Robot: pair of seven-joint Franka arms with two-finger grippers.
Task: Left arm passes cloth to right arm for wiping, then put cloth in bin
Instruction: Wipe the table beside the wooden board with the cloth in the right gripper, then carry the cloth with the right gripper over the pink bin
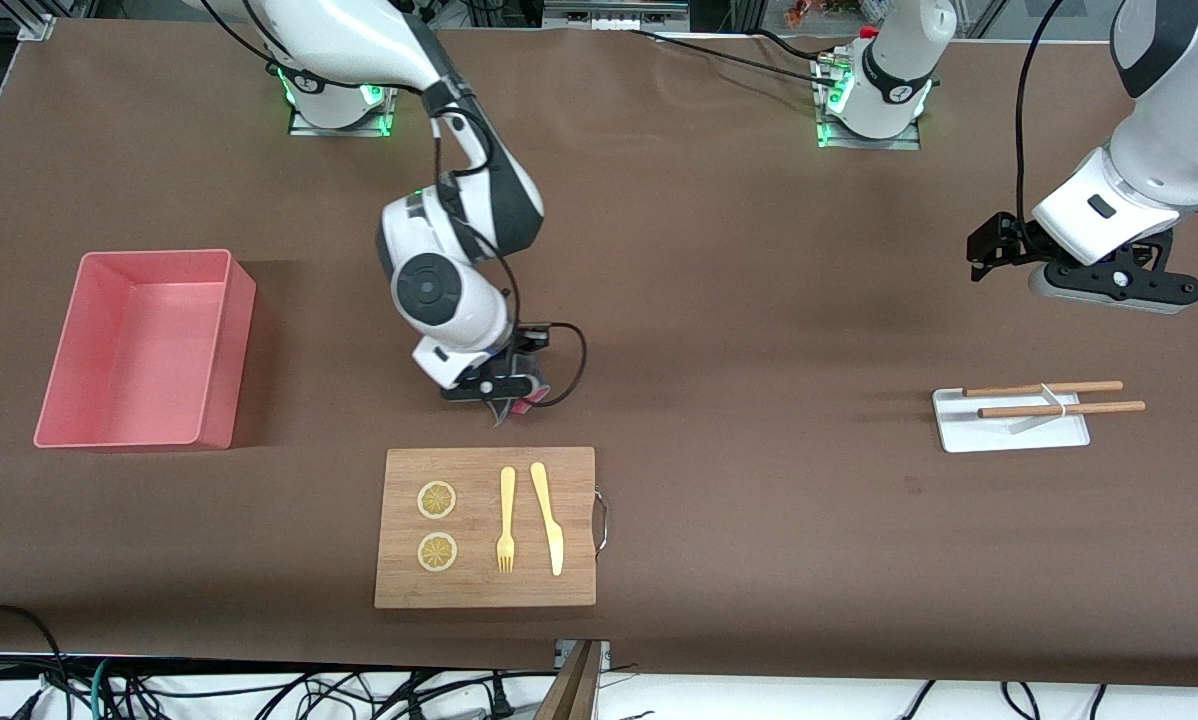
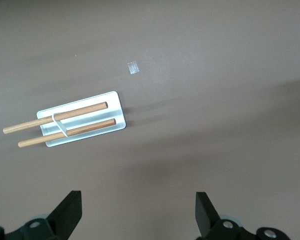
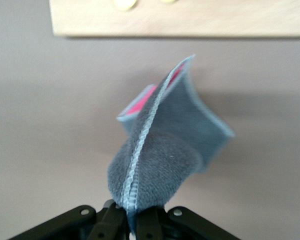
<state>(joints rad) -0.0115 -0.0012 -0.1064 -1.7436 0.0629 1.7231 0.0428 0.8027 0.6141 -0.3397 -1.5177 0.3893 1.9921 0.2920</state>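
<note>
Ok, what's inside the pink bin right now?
Nothing shows inside the bin: its floor is bare in the front view, with only a thin strip along the nearest wall hidden. The cloth is pinched in the right hand, near the wooden board. The left hand waits, open.

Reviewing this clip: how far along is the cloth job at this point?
The pickup looks done: the right gripper holds the cloth pinched, low over the table just above the wooden board. The left gripper is open and waits above the white tray. Whether wiping has happened cannot be told. The bin has no cloth in it.
</note>
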